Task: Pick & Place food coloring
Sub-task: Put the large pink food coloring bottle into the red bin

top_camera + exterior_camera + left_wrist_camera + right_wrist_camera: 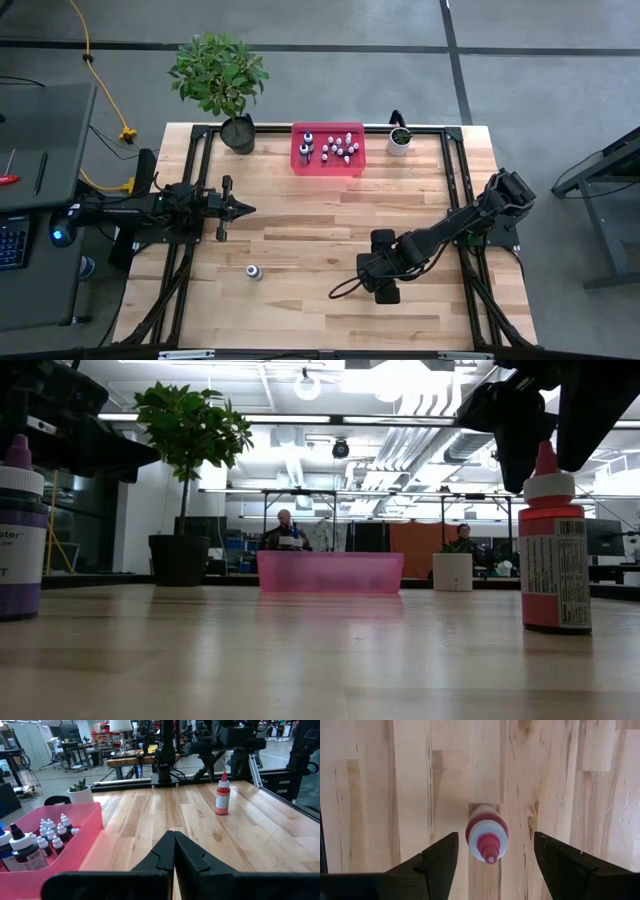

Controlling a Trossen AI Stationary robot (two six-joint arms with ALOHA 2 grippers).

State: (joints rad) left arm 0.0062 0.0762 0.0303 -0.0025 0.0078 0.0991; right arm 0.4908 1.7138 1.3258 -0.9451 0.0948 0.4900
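A red food coloring bottle (487,836) with a white shoulder and red tip stands upright on the table. My right gripper (495,844) is open and hangs above it, pointing down, one finger on each side, touching nothing. The low view shows that bottle (555,550) under the right gripper (553,430); in the high view the gripper (386,283) hides it. A purple bottle (254,272) stands alone near the table's near-left part. Several small bottles (335,148) stand in a pink bin (300,165). My left gripper (243,209) is shut and level at the table's left.
A white plant pot (399,141) stands right of the pink bin at the far edge. A large potted plant (228,82) stands at the far-left corner. Bare wood lies between the bin and both arms. People sit in the room beyond the table.
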